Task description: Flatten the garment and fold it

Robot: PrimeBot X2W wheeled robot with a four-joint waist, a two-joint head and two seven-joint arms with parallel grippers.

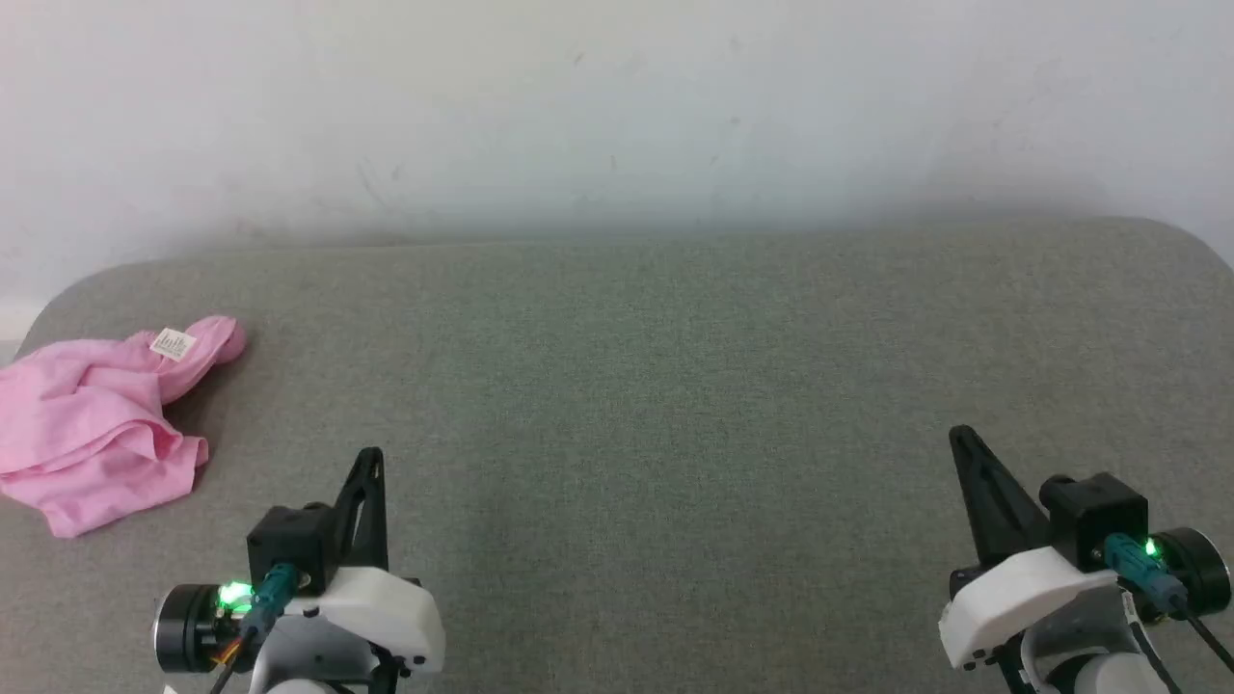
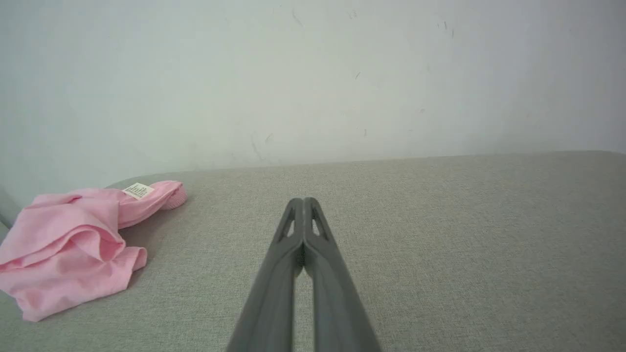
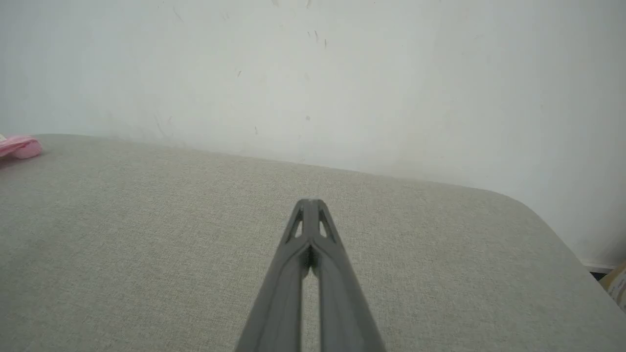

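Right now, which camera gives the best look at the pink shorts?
The left wrist view: the shorts lie crumpled, large and close, folds and white label clear. The head view shows them smaller, at its left edge. In the right wrist view a pink tip pokes in at the left edge.

Soft pink cloth garment (image 1: 92, 424), matt woven table (image 1: 675, 386)

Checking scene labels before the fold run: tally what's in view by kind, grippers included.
garment, pink, crumpled: 1
label, white, on the garment: 1
grippers, left gripper and right gripper, both shut and empty: 2
grey surface: 1
Total: 5
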